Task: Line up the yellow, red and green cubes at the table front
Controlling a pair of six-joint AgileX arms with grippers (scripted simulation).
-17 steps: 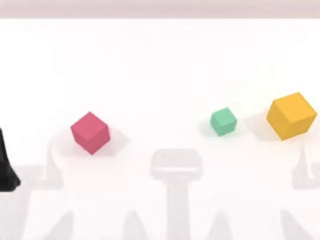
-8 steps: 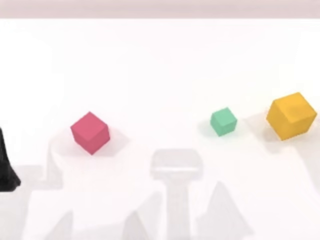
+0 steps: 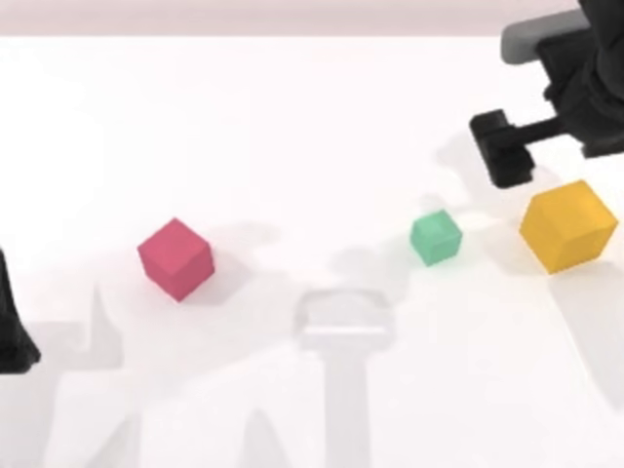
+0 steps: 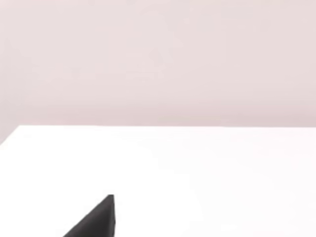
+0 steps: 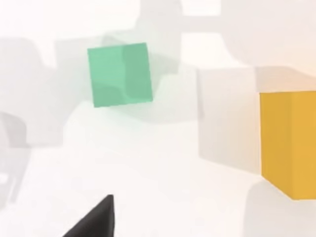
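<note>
Far left, the left arm [image 3: 12, 322] sits parked at the tabletop [image 3: 292, 127] edge, its hand's state hidden. The pinkish-red cube [image 3: 175, 257] rests alone left of centre. Right of centre sits the mint-green cube [image 3: 435, 237], then the orange-yellow cube [image 3: 567, 225]. The right hand [image 3: 502, 146] hovers between and behind them, holding nothing; whether it's spread, I cannot tell. It looks nearer the yellow.

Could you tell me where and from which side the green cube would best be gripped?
Probably from above, fingers on two opposite side faces of the green cube. It sits flat on the table, turned slightly, free all round; the right gripper hangs nearest.
</note>
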